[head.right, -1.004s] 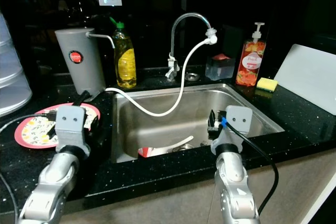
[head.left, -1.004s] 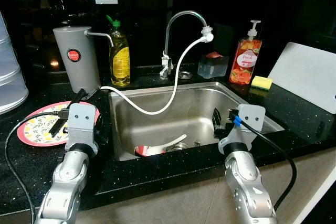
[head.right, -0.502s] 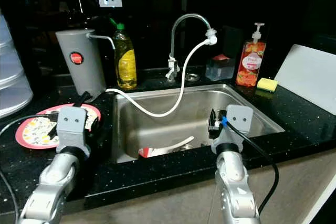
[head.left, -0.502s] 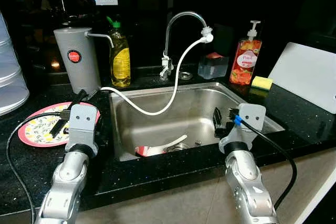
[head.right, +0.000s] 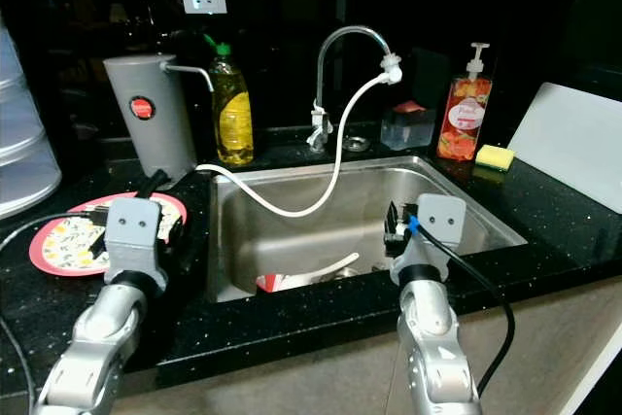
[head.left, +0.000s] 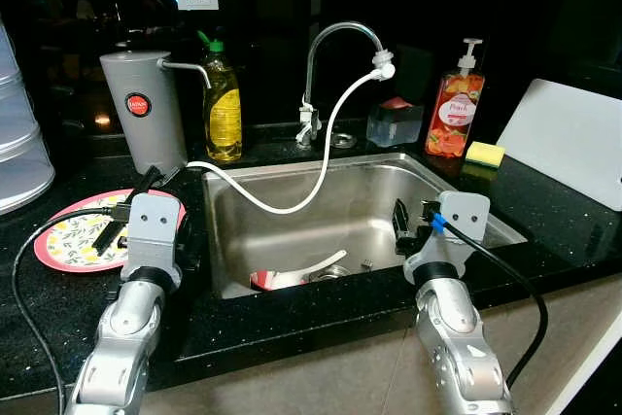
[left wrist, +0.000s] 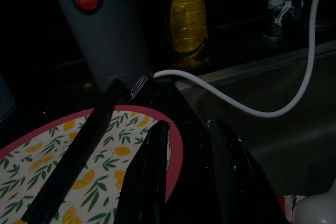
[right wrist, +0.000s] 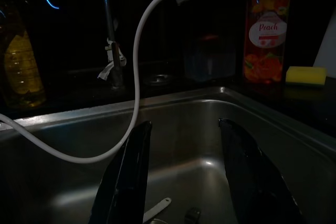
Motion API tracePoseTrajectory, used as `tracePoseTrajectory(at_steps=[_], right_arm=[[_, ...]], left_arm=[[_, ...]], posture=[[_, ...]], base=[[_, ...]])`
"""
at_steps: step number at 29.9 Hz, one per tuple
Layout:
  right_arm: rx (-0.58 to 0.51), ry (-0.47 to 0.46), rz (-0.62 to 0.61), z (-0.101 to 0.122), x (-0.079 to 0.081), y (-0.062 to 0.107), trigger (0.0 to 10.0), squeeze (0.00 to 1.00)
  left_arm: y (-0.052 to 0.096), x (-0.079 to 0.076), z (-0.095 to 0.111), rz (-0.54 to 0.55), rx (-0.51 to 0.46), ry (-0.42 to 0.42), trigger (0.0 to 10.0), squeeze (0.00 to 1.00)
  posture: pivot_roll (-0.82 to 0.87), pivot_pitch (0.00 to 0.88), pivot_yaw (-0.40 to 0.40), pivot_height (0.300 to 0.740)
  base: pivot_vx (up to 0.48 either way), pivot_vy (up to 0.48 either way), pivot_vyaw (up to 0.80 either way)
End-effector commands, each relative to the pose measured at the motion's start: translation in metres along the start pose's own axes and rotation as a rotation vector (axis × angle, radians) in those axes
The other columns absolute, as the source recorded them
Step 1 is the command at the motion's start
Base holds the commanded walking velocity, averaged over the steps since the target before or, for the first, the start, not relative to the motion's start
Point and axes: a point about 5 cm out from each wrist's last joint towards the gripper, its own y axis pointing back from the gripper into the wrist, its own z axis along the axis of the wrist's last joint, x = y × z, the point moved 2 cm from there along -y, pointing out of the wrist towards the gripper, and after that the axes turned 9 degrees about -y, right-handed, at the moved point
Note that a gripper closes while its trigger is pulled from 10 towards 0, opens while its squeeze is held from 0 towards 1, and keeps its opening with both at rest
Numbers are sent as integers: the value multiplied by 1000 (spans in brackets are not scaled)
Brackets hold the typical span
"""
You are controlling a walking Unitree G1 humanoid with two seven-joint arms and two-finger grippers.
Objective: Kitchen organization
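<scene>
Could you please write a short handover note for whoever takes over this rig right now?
Left gripper: open, holding nothing, at the counter edge between the lemon-pattern plate and the sink.
Right gripper: open, holding nothing, over the right side of the sink.
A fork lies across the plate. In the sink bottom, a red-and-white brush with a white handle. Hose hangs from the tap into the basin.
Done: nothing visibly picked up.
Left: probably clearing the sink items and the plate.
</scene>
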Motion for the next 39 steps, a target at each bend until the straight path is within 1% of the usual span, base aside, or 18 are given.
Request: tracePoseTrajectory(at_steps=[1, 5, 9, 12, 15, 19, 23, 25, 28, 29, 30, 31, 32, 33, 34, 35, 36, 39], right_arm=[[2, 5, 0, -1, 2, -2, 10000, 0], [-3, 13, 10, 0, 4, -1, 10000, 0], [-2, 6, -31, 0, -4, 0, 10000, 0], [6, 14, -12, -1, -1, 1, 10000, 0], [5, 23, 2, 0, 0, 1, 10000, 0], [3, 26, -8, 2, -3, 1, 10000, 0], [6, 30, -7, 2, -4, 1, 10000, 0], [10, 28, -13, 1, -5, 1, 10000, 0], [6, 31, 4, 1, -2, 1, 10000, 0], [5, 32, 6, 1, -2, 1, 10000, 0], [5, 32, 6, 1, -2, 1, 10000, 0], [7, 31, -4, 1, -3, 1, 10000, 0], [8, 26, -9, 1, -4, 1, 10000, 0], [8, 26, -9, 1, -4, 1, 10000, 0], [7, 24, -8, 1, -3, 0, 10000, 0], [7, 24, -8, 1, -3, 0, 10000, 0], [8, 25, -3, 1, -2, 1, 10000, 0], [14, 25, -4, 0, -2, 2, 10000, 0]], left_arm=[[-2, 0, 1, -6, -7, -16, 10000, 0], [-4, 1, 1, -5, -7, -15, 10000, 0], [-6, 4, 1, -4, -6, -23, 10000, 0], [-8, 6, 2, -3, -10, -28, 10000, 0], [-12, 13, 1, 14, -10, -48, 10000, 0], [-15, 28, 2, 40, -11, -99, 10000, 0], [-15, 31, 0, 36, -3, -117, 10000, 0], [-17, 38, 0, 36, 20, -204, 10000, 0], [-17, 43, 3, -21, 35, -363, 10000, 0], [-17, 44, 4, -32, 37, -397, 10000, 0], [-17, 44, 4, -32, 37, -397, 10000, 0], [-17, 44, 4, -73, 55, -448, 10000, 0], [-17, 45, 7, -116, 56, -544, 10000, 0], [-17, 45, 7, -116, 56, -544, 10000, 0], [-15, 46, 9, -161, 69, -617, 10000, 0], [-15, 46, 9, -161, 69, -617, 10000, 0], [-13, 46, 10, -201, 89, -658, 10000, 0], [-6, 43, 6, -289, 189, -681, 10000, 0]], posture=[[-27, 0, 3, 740], [-36, 0, 17, 740], [-35, 0, 7, 740], [-49, 0, 9, 740], [-64, 0, 1, 740], [-66, 0, -3, 740], [-64, 0, -5, 740], [-59, 0, -13, 740], [-56, 0, 1, 740], [-56, 0, 1, 740], [-56, 0, 1, 740], [-51, 0, -4, 740], [-47, 0, -4, 740], [-47, 0, -4, 740], [-49, 0, 3, 740], [-49, 0, 3, 740], [-47, 0, 7, 740], [-45, 7, 0, 740]], base=[[0, 0, 0], [0, 0, 0], [0, 0, 0], [0, 0, 0], [0, 0, 0], [0, 0, 0], [0, 0, 0], [0, 0, 0], [0, 0, 0], [0, 0, 0], [0, 0, 0], [0, 0, 0], [0, 0, 0], [0, 0, 0], [0, 0, 0], [0, 0, 0], [0, 0, 0], [0, 0, 0]])
